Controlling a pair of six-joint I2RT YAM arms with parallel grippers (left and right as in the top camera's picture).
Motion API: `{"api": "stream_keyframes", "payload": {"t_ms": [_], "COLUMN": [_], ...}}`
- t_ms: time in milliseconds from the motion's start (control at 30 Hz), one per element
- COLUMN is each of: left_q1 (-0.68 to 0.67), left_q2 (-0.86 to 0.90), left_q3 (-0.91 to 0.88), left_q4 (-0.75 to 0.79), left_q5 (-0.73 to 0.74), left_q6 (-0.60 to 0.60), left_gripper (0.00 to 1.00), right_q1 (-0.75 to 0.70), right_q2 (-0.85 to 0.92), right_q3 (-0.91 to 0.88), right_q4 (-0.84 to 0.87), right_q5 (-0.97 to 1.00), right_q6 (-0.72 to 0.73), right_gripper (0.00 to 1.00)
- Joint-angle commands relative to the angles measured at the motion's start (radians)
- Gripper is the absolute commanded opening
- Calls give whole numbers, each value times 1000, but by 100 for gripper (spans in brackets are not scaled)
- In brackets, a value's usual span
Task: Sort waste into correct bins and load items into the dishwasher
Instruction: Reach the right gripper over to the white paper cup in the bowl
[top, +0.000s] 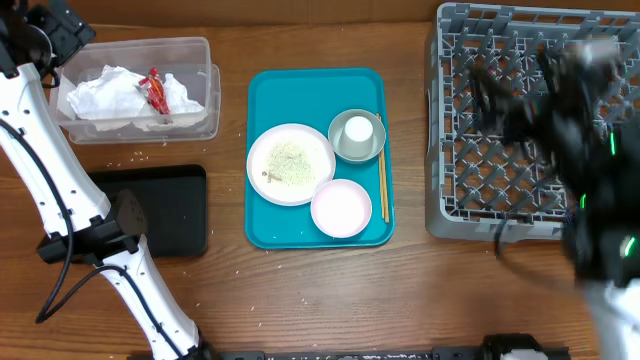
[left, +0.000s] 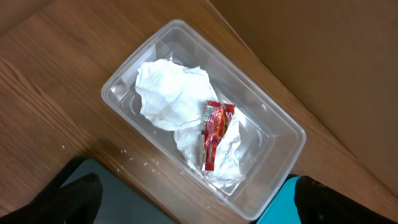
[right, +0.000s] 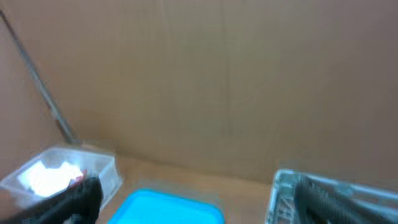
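Note:
Crumpled white napkins and a red wrapper lie in the clear tub at the back left. They also show in the left wrist view: napkins, wrapper, tub. My left gripper is open and empty above the tub's near side. The large plate carries rice. The white cup sits in the grey bowl. The small dish lies beside them. My right gripper is open and empty, raised high, and its arm is blurred over the dish rack.
The dishes and chopsticks lie on a teal tray. A black tray lies at the left, with rice grains scattered on the wood near it. A cardboard wall stands behind the table.

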Motion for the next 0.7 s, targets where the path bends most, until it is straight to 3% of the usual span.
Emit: {"api": "stream_keyframes", "payload": {"t_ms": [0,67,167,367,667], "left_q1": [4,4,4,4,4], "left_q2": [-3,-3,-3,-3,-3], "left_q3": [1,1,1,1,1], "left_q4": [-3,-3,-3,-3,-3], "left_q5": [-10,-10,-10,-10,-10], "left_q6": [23,23,23,23,23], "left_gripper": [100,100,100,100,100], "right_q1": [72,122,169,217,260], "right_q2": [267,416,541,650,793], "right_q3": [403,626,782,800,760], "right_q4": [-306,-540,-692,-710,-670], "right_q5": [-53,-51,-59,-166,-166], "right_q6": [-90,-130,-131,-121,-117], "right_gripper": [100,100,100,100,100]}}
